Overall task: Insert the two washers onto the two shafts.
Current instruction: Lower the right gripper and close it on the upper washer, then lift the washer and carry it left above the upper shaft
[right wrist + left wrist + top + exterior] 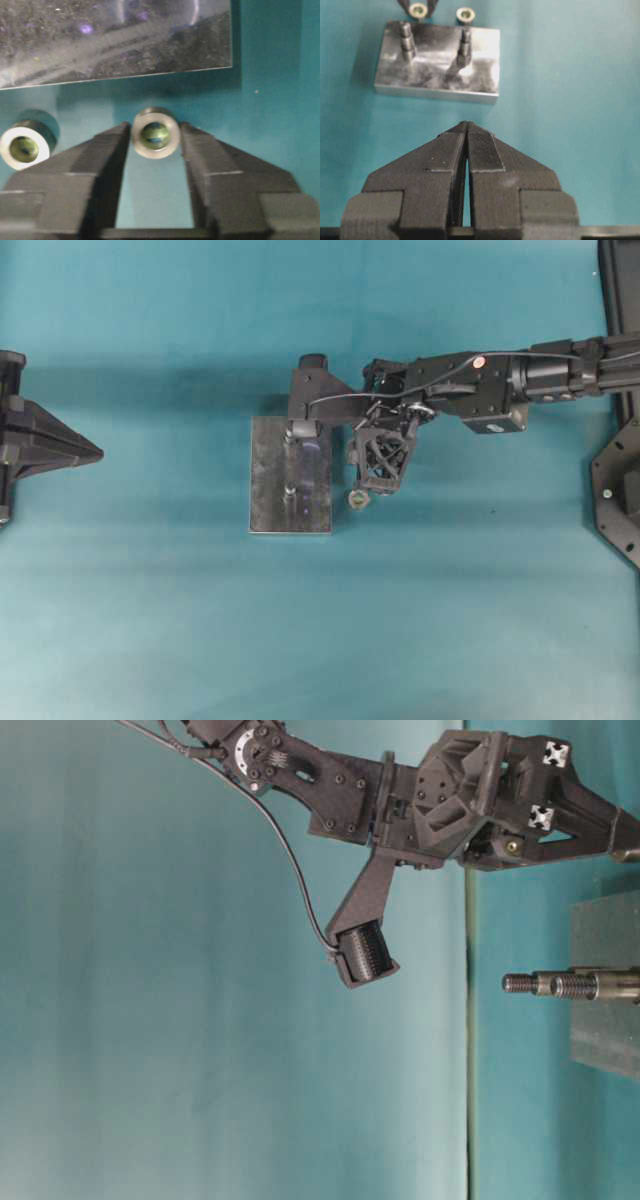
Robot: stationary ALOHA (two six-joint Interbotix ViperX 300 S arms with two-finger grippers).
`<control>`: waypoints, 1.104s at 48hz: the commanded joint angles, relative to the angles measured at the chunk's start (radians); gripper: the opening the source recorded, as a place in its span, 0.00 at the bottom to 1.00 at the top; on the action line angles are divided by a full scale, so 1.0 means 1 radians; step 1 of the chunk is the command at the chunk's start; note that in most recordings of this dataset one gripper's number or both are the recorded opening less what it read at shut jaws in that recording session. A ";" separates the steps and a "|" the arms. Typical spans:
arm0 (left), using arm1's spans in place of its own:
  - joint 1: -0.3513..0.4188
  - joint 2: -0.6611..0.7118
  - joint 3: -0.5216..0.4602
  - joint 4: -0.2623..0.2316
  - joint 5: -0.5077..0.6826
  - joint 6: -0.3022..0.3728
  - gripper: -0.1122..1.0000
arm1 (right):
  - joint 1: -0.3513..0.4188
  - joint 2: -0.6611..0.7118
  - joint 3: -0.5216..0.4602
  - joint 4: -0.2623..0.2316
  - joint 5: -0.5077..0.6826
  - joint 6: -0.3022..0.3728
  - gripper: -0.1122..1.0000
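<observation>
A steel block (290, 475) carries two upright threaded shafts (406, 40) (465, 46), also seen in the table-level view (560, 984). Just right of the block, a washer (155, 133) lies on the table between the fingertips of my right gripper (155, 136); both fingers touch its sides. The same washer (418, 10) shows in the left wrist view beyond the block. My right gripper (372, 458) covers it from overhead. My left gripper (466, 126) is shut with nothing in it, and sits at the table's far left (85, 450), well away from the block.
A second washer (24, 147) lies loose on the table beside the right gripper's finger, also seen from overhead (357, 499). The right arm (520, 375) reaches in from the right. A black fixture (615, 490) stands at the right edge.
</observation>
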 commanded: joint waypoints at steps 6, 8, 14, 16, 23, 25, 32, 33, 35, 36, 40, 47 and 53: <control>0.000 0.005 -0.009 0.003 -0.005 -0.002 0.10 | 0.009 -0.017 -0.006 0.002 0.003 0.018 0.41; 0.000 0.005 -0.011 0.002 -0.003 -0.002 0.10 | 0.011 -0.017 -0.006 0.003 0.006 0.020 0.41; 0.000 0.005 -0.011 0.002 -0.005 -0.003 0.10 | 0.009 -0.025 -0.006 0.000 0.006 0.026 0.41; -0.002 0.005 -0.011 0.002 -0.005 -0.005 0.10 | 0.008 -0.029 -0.008 -0.003 0.006 0.035 0.41; -0.002 0.003 -0.011 0.002 -0.005 -0.020 0.10 | 0.005 -0.052 -0.015 -0.037 0.032 0.069 0.41; -0.002 0.005 -0.009 0.002 -0.005 -0.021 0.10 | 0.005 -0.061 -0.021 -0.048 0.046 0.075 0.41; 0.000 0.005 -0.009 0.002 -0.005 -0.021 0.10 | 0.005 -0.100 -0.051 -0.064 0.097 0.081 0.41; -0.002 0.005 -0.009 0.002 -0.005 -0.021 0.10 | 0.005 -0.104 -0.057 -0.064 0.100 0.081 0.41; -0.002 0.005 -0.008 0.002 -0.005 -0.020 0.10 | 0.005 -0.114 -0.064 -0.064 0.109 0.081 0.41; 0.000 0.005 -0.008 0.002 -0.005 -0.020 0.10 | 0.005 -0.117 -0.071 -0.064 0.114 0.081 0.41; -0.002 0.005 -0.005 0.002 -0.005 -0.018 0.10 | 0.006 -0.127 -0.098 -0.064 0.133 0.077 0.41; -0.002 0.005 -0.003 0.002 -0.005 -0.020 0.10 | 0.015 -0.120 -0.179 -0.064 0.175 0.069 0.41; 0.000 0.005 -0.003 0.002 -0.006 -0.018 0.10 | 0.017 -0.106 -0.242 -0.064 0.184 0.071 0.41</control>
